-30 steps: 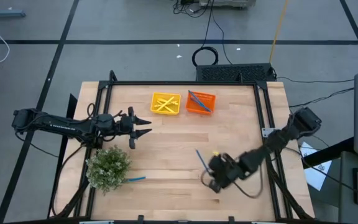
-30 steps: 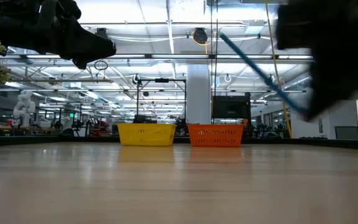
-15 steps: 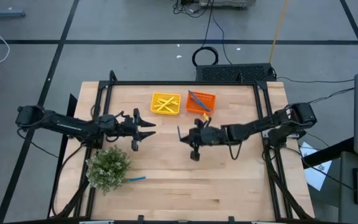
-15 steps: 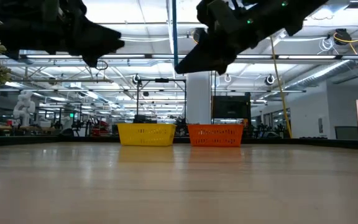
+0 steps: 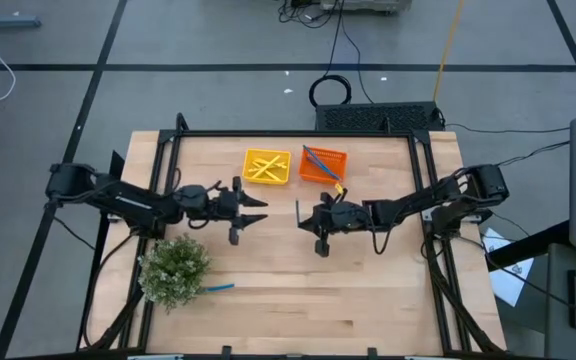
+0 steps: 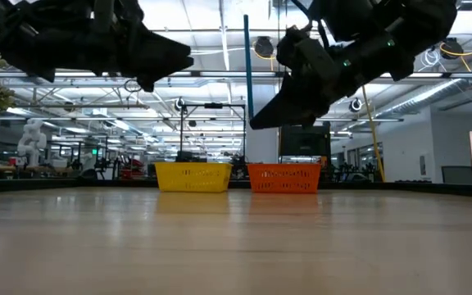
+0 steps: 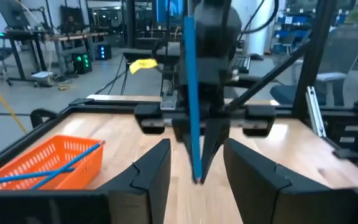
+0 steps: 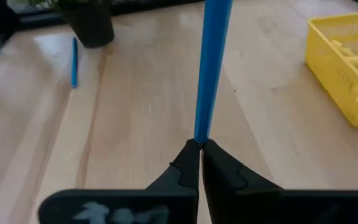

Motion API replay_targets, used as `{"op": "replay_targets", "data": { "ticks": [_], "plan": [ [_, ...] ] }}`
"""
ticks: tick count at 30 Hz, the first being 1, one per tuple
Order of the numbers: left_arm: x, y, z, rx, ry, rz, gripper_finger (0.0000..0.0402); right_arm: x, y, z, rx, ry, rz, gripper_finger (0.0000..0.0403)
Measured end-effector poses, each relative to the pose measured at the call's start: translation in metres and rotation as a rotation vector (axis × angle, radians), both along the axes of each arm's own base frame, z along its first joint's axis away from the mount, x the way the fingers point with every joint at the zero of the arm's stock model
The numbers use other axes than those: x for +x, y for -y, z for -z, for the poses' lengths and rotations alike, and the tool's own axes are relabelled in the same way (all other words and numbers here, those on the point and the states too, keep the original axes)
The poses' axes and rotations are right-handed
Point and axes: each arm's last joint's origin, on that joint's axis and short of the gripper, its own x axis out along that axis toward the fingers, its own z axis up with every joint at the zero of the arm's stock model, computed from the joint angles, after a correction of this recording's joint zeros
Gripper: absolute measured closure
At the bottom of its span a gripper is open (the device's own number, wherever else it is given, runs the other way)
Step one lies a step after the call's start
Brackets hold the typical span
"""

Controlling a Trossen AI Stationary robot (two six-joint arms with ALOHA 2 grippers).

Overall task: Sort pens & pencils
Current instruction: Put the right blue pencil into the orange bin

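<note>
One blue pen (image 8: 212, 68) stands pinched by its end between the closed fingers of the right gripper (image 8: 199, 155), near mid-table and facing the left gripper (image 5: 251, 209), whose fingers gape with nothing between them; so thin a hold could let the pen swing or slip if the two meet off-line. Counted outward: one more blue pen (image 5: 219, 287) lies just beside the plant (image 5: 175, 269); two blue ones lie in the orange tray (image 5: 336, 176); the yellow tray (image 5: 284, 176) holds several yellow sticks, too tangled to number.
</note>
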Motion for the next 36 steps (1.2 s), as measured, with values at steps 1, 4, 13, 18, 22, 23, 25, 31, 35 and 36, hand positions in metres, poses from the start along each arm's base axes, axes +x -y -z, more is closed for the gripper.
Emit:
{"op": "replay_targets", "data": {
  "ticks": [1,4,13,18,22,23,25,31,35,36],
  "plan": [
    [0.004,0.000,0.000,-0.004,-0.002,0.002,0.0247,-0.001,0.000,0.001,0.013,0.007,-0.001,0.0403],
    [0.013,0.003,0.005,0.010,-0.040,0.013,0.0247,-0.002,0.000,0.001,0.023,0.030,-0.010,0.0403],
    [0.017,0.004,0.004,0.027,-0.050,0.016,0.0247,-0.002,0.000,0.002,0.026,0.027,-0.009,0.0403],
    [0.015,0.004,0.003,0.024,-0.070,0.016,0.0247,-0.002,0.000,0.002,0.028,0.029,-0.007,0.0403],
    [0.015,0.004,0.003,0.025,-0.075,0.017,0.0247,-0.002,0.005,0.002,0.020,0.036,0.074,0.0403],
    [0.015,0.004,0.002,0.025,-0.073,0.016,0.0247,-0.002,0.009,0.002,0.004,0.039,0.118,0.0403],
    [0.014,0.004,-0.001,0.024,-0.057,0.016,0.0247,-0.002,0.023,0.002,-0.026,0.038,0.217,0.0403],
    [0.011,0.004,-0.005,0.037,-0.052,0.016,0.0247,-0.004,0.081,-0.002,-0.024,-0.217,0.433,0.0403],
    [0.009,0.003,-0.007,0.051,-0.062,0.012,0.0247,0.000,0.109,-0.027,-0.059,-0.351,0.518,0.0403],
    [0.008,0.003,-0.008,0.051,-0.061,0.004,0.0247,0.001,0.113,-0.035,-0.080,-0.378,0.528,0.0403]
  ]
}}
